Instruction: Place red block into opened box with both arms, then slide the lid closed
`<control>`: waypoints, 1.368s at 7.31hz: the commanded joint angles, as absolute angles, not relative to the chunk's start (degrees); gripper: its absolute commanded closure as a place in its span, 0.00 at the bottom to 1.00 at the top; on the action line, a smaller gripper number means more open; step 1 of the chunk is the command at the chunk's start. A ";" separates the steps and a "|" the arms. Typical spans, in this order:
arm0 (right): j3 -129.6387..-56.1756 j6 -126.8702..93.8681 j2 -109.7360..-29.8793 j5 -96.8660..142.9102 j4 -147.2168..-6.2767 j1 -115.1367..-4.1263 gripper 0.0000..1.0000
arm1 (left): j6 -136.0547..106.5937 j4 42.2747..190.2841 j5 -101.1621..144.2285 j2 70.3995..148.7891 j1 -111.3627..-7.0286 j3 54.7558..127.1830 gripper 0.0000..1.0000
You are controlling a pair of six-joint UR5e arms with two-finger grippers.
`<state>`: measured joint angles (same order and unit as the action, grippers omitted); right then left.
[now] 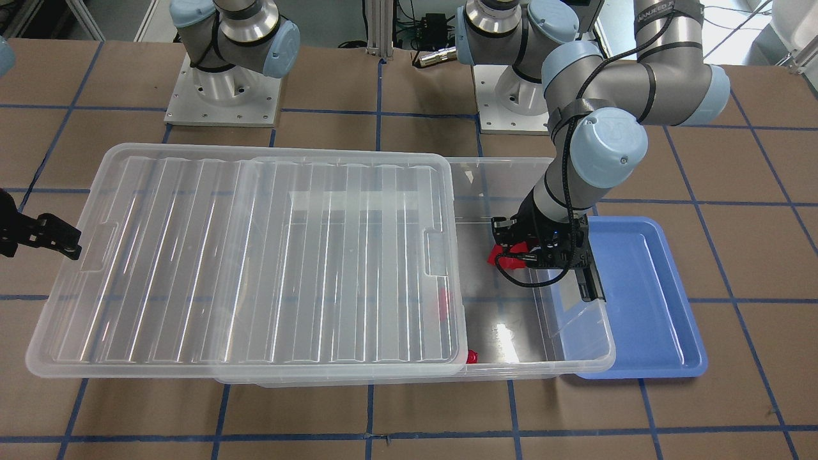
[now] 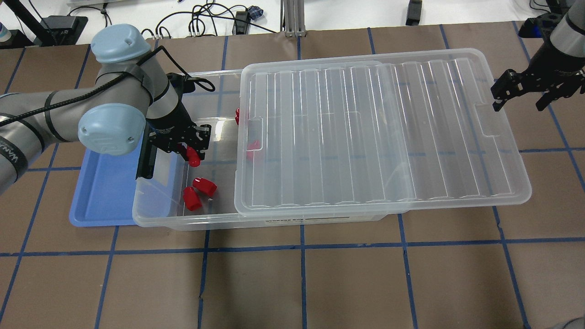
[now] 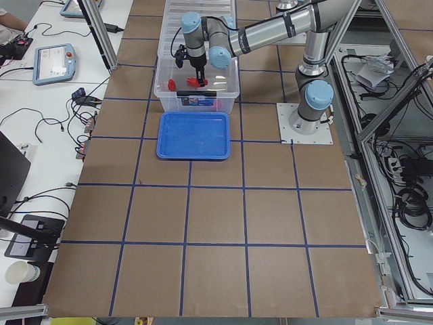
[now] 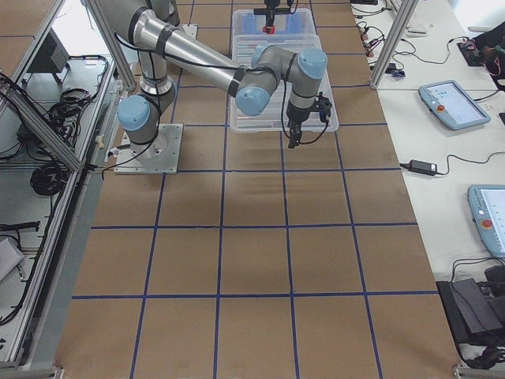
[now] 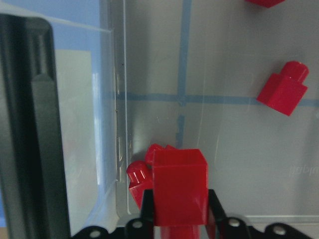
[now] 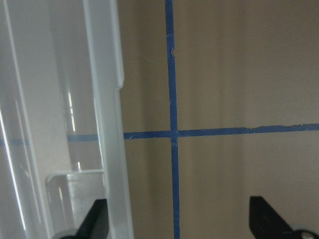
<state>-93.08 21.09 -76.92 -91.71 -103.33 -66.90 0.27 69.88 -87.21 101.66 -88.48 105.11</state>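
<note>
Presently the left gripper (image 2: 192, 153) clamps the small red plastic block (image 5: 179, 186) over the large clear plastic box (image 2: 155, 214); release pending. Just beside the spread, empty right gripper (image 2: 521, 101), the ridged clear lid (image 2: 365, 128) is not yet closed.

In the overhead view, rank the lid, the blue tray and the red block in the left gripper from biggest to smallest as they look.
1. lid, by far the largest
2. blue tray, though only part of it shows
3. red block, tiny beside the other two
</note>
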 commanded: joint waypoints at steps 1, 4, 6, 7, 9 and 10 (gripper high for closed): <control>-92.81 21.88 -76.64 -92.11 -103.36 -66.88 0.00 | 0.61 69.08 -87.01 103.00 -88.59 105.73 1.00; -92.64 21.80 -76.82 -92.46 -103.36 -66.88 0.00 | 0.44 64.61 -86.84 105.55 -88.59 106.26 1.00; -91.94 21.71 -77.25 -92.37 -103.01 -66.97 0.00 | -0.44 62.67 -85.52 106.61 -88.59 106.35 1.00; -90.98 21.71 -77.17 -92.46 -102.49 -67.06 0.00 | -0.53 62.58 -85.26 107.31 -88.77 106.78 1.00; -90.70 21.71 -77.17 -92.46 -102.48 -67.06 0.00 | 0.43 58.12 -85.78 107.23 -89.12 108.89 0.97; -90.70 21.62 -77.17 -92.46 -102.31 -67.06 0.00 | -0.08 57.92 -85.78 107.31 -89.12 108.98 0.93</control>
